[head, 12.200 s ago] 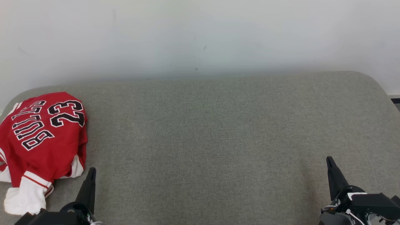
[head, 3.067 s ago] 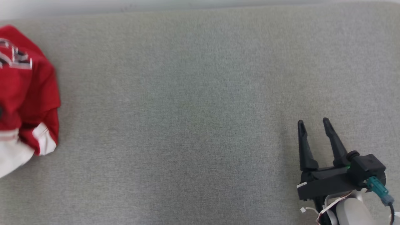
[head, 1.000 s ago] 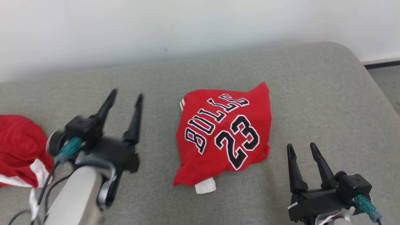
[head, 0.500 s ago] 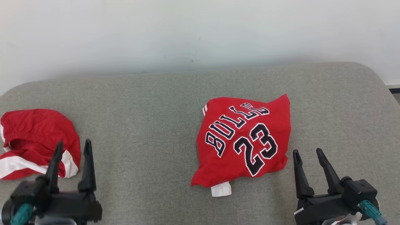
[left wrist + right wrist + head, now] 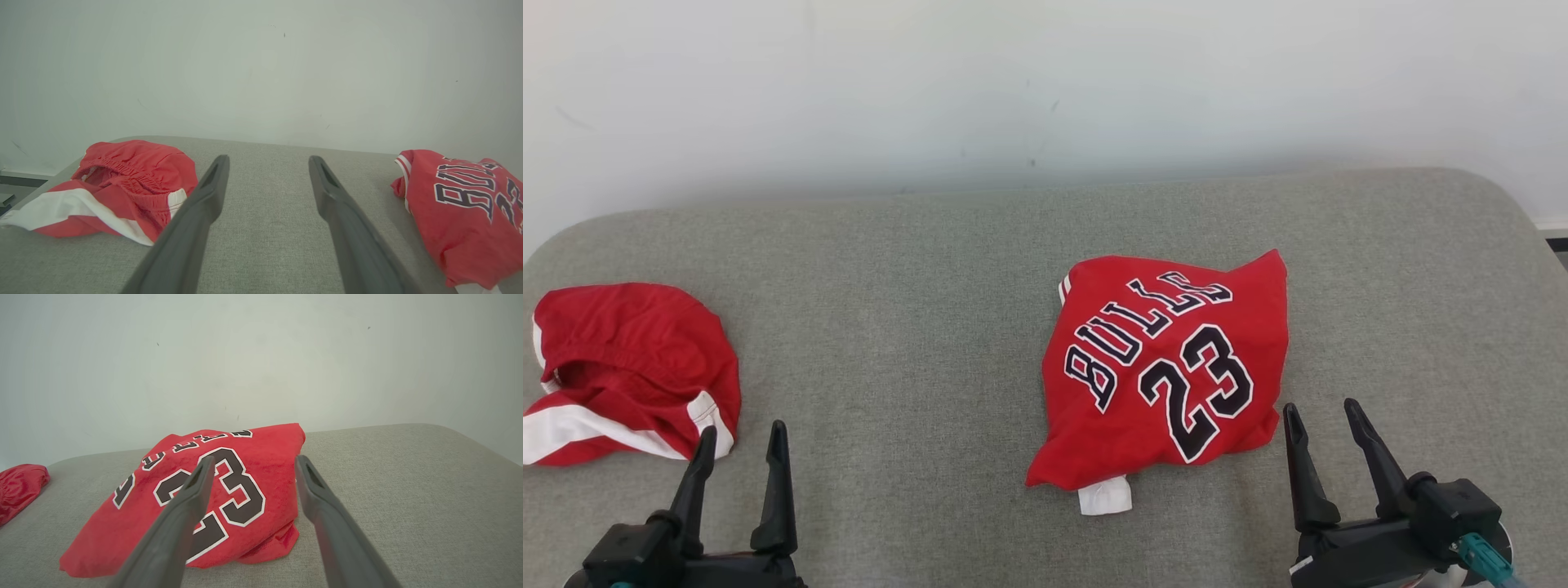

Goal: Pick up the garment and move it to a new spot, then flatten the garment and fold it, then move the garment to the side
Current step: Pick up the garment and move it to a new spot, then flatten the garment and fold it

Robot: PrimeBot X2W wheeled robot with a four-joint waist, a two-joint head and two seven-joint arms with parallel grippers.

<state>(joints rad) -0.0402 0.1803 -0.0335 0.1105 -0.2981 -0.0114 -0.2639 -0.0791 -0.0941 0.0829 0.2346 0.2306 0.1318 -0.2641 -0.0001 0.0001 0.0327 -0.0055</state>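
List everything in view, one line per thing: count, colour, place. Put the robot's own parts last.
jersey: one, red with black-and-white BULLS 23 lettering, lying rumpled right of centre on the cushion, with a white bit poking out at its near edge.
shorts: one pair, red with white trim, bunched at the far left of the cushion, apart from the jersey.
cushion: one, grey fabric with rounded corners, under both garments.
wall: one, white, behind the cushion.
left gripper: one, dark, lower left, open and empty, near the shorts but not touching them.
right gripper: one, dark, lower right, open and empty, just off the jersey's near right edge.
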